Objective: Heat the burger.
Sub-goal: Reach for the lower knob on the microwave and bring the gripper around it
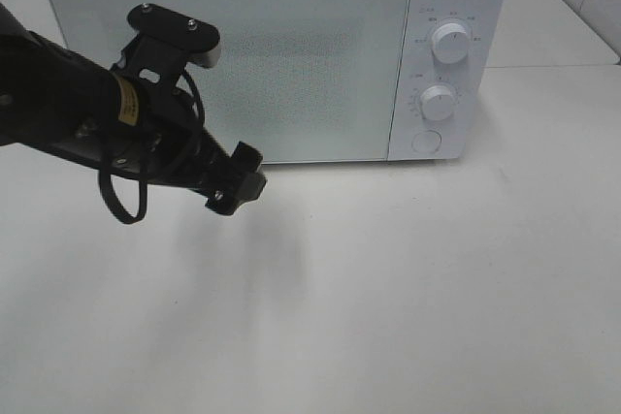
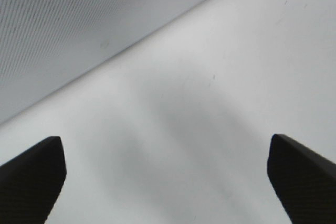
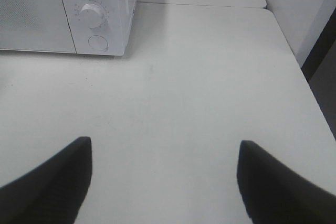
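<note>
The burger is out of view in every frame. A white microwave (image 1: 277, 55) stands at the back of the table with its door (image 1: 310, 65) closed. My left gripper (image 1: 236, 183) hangs low in front of the door's lower edge. In the left wrist view the left gripper (image 2: 165, 142) is open, its dark fingertips (image 2: 31, 177) wide apart over bare table, with the door's face beside them. My right gripper (image 3: 163, 145) is open too and holds nothing. It is over the table, off the microwave's (image 3: 68, 9) control side.
The microwave's panel carries two round knobs (image 1: 450, 43) (image 1: 438, 102) and a round button (image 1: 425, 141). The white table (image 1: 388, 288) stretches in front. Its right edge (image 3: 302, 72) drops off beside a grey wall.
</note>
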